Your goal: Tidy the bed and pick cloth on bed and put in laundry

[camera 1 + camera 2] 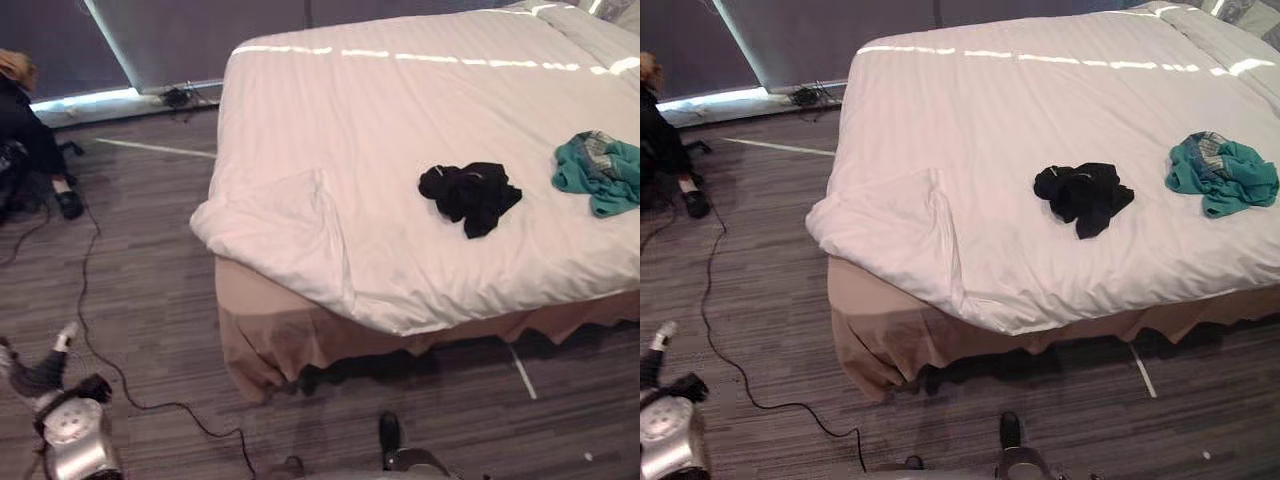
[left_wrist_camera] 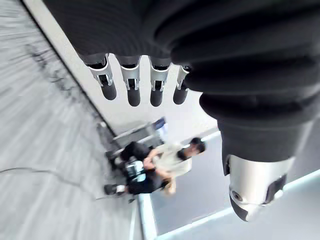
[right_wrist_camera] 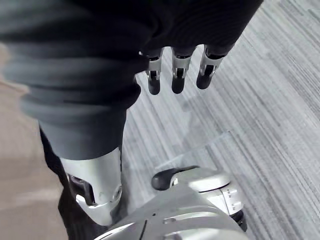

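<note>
A black cloth (image 1: 470, 195) lies crumpled on the white duvet (image 1: 400, 110) near the bed's front edge. To its right, close to the bed's right side, is a teal cloth (image 1: 600, 172) with a checked patch. The duvet's near left corner (image 1: 285, 225) is folded and rumpled. My left hand (image 1: 45, 378) hangs low over the floor, well left of the bed; in the left wrist view its fingers (image 2: 133, 85) are straight and hold nothing. My right hand (image 3: 175, 75) hangs over the striped carpet, fingers straight and empty.
A person (image 1: 25, 125) sits on a seat at the far left, near the wall, also in the left wrist view (image 2: 155, 167). Pillows (image 1: 590, 30) lie at the bed's far right end. Grey striped carpet (image 1: 150, 260) runs along the bed's left and front.
</note>
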Tool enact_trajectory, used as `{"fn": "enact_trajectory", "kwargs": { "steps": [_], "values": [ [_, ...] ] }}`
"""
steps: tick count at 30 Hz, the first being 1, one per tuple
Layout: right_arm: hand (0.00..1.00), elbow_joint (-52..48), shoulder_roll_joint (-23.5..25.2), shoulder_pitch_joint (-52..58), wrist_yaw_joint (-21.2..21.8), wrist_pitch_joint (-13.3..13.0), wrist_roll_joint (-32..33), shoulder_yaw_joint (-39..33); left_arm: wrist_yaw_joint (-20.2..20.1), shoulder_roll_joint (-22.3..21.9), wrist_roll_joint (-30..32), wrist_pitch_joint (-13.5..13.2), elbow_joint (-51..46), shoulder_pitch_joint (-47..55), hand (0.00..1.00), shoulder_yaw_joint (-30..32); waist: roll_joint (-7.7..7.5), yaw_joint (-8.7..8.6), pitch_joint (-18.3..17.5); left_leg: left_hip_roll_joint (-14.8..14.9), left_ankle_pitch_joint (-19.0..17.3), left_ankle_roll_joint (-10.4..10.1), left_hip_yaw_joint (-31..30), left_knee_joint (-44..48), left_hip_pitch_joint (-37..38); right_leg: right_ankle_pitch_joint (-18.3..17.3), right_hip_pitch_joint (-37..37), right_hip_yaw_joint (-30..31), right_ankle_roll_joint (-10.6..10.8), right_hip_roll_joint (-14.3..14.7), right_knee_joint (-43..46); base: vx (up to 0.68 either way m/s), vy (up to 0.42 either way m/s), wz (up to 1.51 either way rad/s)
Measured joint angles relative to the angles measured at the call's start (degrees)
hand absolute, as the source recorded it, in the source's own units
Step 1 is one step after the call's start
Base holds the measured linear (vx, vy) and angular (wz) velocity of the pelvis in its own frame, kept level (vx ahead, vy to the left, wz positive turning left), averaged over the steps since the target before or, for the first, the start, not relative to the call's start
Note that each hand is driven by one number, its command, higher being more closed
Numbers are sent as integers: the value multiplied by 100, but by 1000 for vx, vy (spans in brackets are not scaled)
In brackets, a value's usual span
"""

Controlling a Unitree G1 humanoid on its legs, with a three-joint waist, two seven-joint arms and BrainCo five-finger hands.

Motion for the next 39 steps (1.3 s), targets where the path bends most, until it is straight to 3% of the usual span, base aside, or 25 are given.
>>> {"fn": "enact_trajectory", "kwargs": {
  "steps": [4,8,12,13,18,19,25,31,34,37,39],
  "values": [
    [0,-168,-12,-5,5,-58,37,-51,106,419,29,-88,-126,-544,0,-394,36,-6,-20,14,-2,0,23,-2,-17,16,-32,14,7,19,-4,-59,3,-5],
    [0,-317,-20,-45,13,-141,73,-97,114,634,374,-96,-342,-1275,0,-1207,-53,-53,42,-32,22,-32,193,59,-454,164,-552,223,14,18,-1,-73,-7,-24],
    [0,-322,-9,-324,17,-133,198,-88,39,795,748,-54,-236,-2474,0,-2218,-253,-118,459,-76,64,-90,411,236,-960,399,-1119,485,2,-7,2,-85,-21,-31],
    [0,-336,-7,-448,13,-155,260,-52,-31,891,950,42,38,-3037,0,-2733,-330,-216,578,-80,64,-90,441,319,-1223,484,-1366,550,-38,-9,2,-75,-34,-17],
    [0,-440,-9,-749,-3,-217,426,115,-155,979,1345,276,1069,-4318,0,-3572,-385,-416,1020,-75,68,-97,590,475,-1553,620,-1744,709,-44,16,4,-25,-11,-20],
    [0,-490,-5,-800,-5,-222,461,214,-194,1003,1440,325,1520,-4831,100,-3839,-391,-428,1190,-69,68,-98,635,518,-1647,648,-1834,765,-42,21,5,-9,8,-12],
    [0,-677,-9,-933,-75,-385,710,431,-462,1261,2199,593,2952,-5937,100,-4525,-470,-551,1576,-54,35,-62,741,680,-1841,682,-2022,840,-8,19,6,-13,33,-4],
    [0,-987,-20,-917,-127,-470,906,526,-841,1347,2982,635,3102,-5951,100,-4495,-471,-404,1576,60,-235,-19,943,1049,-1903,675,-1992,986,42,61,63,-19,46,-17],
    [0,-1113,-92,-910,-123,-473,953,504,-1044,1390,3143,579,3070,-5569,100,-4368,-462,-398,1570,74,-297,11,944,1119,-1735,650,-1777,962,72,57,68,-17,36,-1],
    [0,-1120,-262,-904,-120,-448,957,245,-1170,1455,3159,518,2644,-4499,100,-3746,-427,-388,1550,88,-298,12,1013,1075,-1347,560,-1432,933,85,56,129,-14,16,2],
    [0,-1222,-440,-780,-129,-408,956,-109,-1171,1475,3097,526,1998,-3394,100,-3176,-357,-353,1349,82,-297,12,985,990,-1214,499,-1323,852,61,41,176,-33,-1,15]
  ]
}}
